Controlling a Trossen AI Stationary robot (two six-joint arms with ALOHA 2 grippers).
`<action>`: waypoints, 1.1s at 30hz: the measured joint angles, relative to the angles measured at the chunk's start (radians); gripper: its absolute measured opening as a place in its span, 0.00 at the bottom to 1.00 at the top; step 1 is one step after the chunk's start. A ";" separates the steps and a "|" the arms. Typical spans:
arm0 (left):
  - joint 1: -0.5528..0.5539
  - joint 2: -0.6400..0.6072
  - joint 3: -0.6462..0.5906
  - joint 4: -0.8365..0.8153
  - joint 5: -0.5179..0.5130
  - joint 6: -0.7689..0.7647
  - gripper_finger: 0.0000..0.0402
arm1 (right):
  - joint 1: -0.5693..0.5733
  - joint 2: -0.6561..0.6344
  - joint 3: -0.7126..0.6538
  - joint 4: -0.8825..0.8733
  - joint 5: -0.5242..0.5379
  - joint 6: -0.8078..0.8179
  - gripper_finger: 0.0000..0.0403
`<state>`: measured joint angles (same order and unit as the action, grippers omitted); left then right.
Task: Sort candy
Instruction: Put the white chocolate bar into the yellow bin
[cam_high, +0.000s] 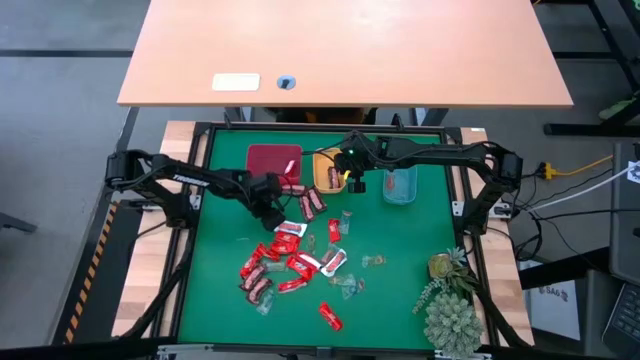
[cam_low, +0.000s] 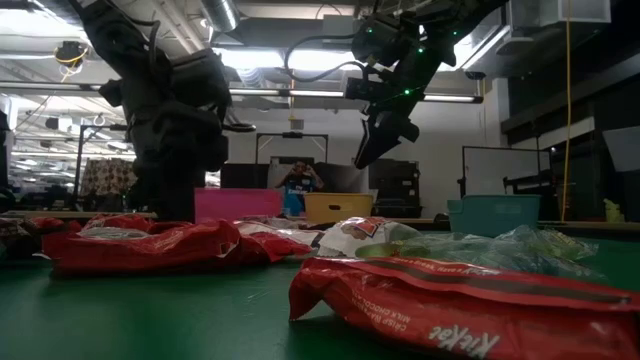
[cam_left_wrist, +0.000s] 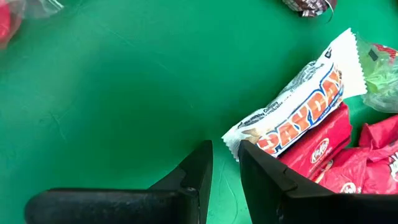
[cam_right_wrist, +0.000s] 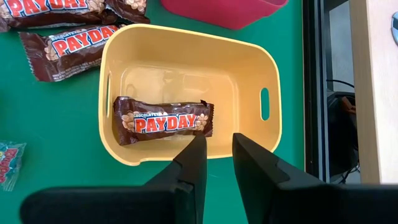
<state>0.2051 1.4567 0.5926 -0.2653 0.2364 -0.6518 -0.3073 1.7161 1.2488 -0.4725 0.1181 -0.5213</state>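
Now the yellow tray (cam_right_wrist: 189, 93) holds one brown PayDay bar (cam_right_wrist: 163, 121); both arms' jaws gape empty.

Green mat (cam_high: 400, 290) on the table carries everything. Directly below the right gripper (cam_high: 356, 183): yellow tray (cam_high: 326, 170), w/ red tray (cam_high: 273, 160) one side of it, teal tray (cam_high: 399, 186) the other. Candy (cam_high: 290, 262) scattered loose on the mat just beyond the left gripper (cam_high: 268, 212). Spiky green plant (cam_high: 452, 316) at mat corner, well away from both.
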 joint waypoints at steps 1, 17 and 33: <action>-0.003 0.000 0.000 0.000 -0.003 0.000 0.19 | 0.000 0.000 0.000 0.000 0.000 0.000 0.19; -0.037 0.032 0.000 0.100 -0.036 0.004 0.17 | 0.000 0.000 0.000 0.000 0.000 0.000 0.19; -0.037 0.032 0.000 0.153 -0.042 0.007 0.00 | 0.000 -0.048 0.000 0.000 0.000 0.000 0.19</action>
<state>0.1684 1.4891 0.5930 -0.1127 0.1947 -0.6449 -0.3073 1.6682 1.2484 -0.4725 0.1184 -0.5213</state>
